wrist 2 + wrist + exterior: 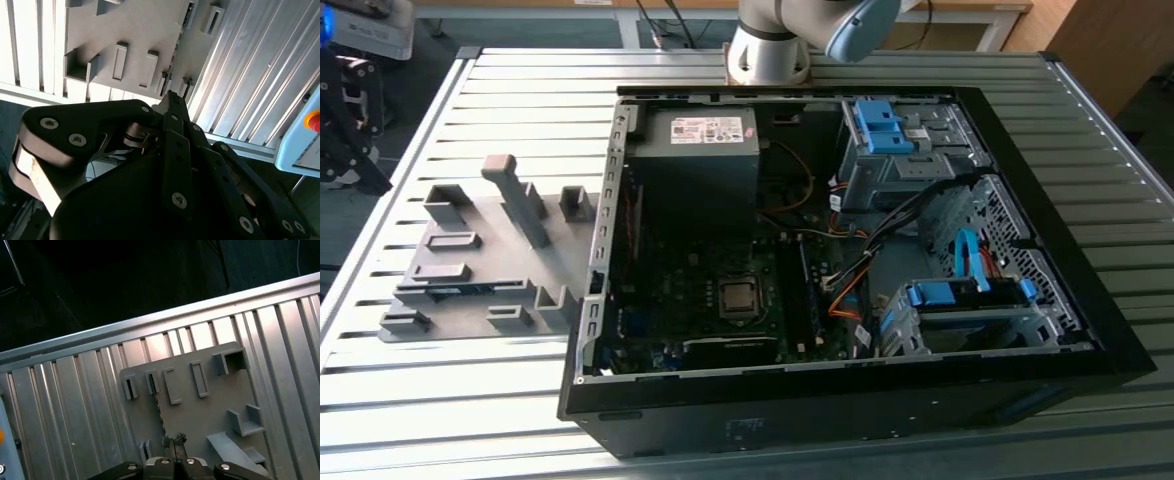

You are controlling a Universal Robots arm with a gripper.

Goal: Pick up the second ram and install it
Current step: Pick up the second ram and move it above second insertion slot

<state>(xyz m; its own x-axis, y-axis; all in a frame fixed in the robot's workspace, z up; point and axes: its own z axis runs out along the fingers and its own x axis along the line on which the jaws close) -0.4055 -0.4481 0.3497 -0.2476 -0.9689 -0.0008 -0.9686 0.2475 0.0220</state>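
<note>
- Second ram [460, 289]: a long, thin blue-green stick standing on its edge in the grey fixture plate [487, 262], at the lower left of the exterior view. It lies close beside the computer case [854, 405].
- Second ram, both wrist views: seen edge-on as a narrow dark strip [160, 412] [173, 57] with small notched detail along it. It runs across the plate [200, 420] [145, 30] between slotted holders, with upright grey blocks on either side.
- Gripper [174, 441] [171, 97]: black linkage. Its fingertips are drawn together with no gap to be seen between them, and it holds nothing. It hangs over the fixture plate, its tip lined up near one end of the ram. It does not touch the stick.
- Arm base [767, 50]: pale grey, mounted at the table's far edge at the top centre of the exterior view.
- Computer case: black tower lying open on its side at the centre and right of the exterior view. The power supply [700, 150] sits at its upper left and the processor socket [738, 297] at the middle of the board. Bright blue drive-bay clips are at the upper right [881, 125] and lower right [947, 293].
- Surface: slatted aluminium table [440, 400] [65, 405] [250, 75], bearing both plate and case.
- Room: dark floor beyond the table's edge in the first wrist view, and a pale box with a red button [312, 120] beside the table in the second wrist view.
</note>
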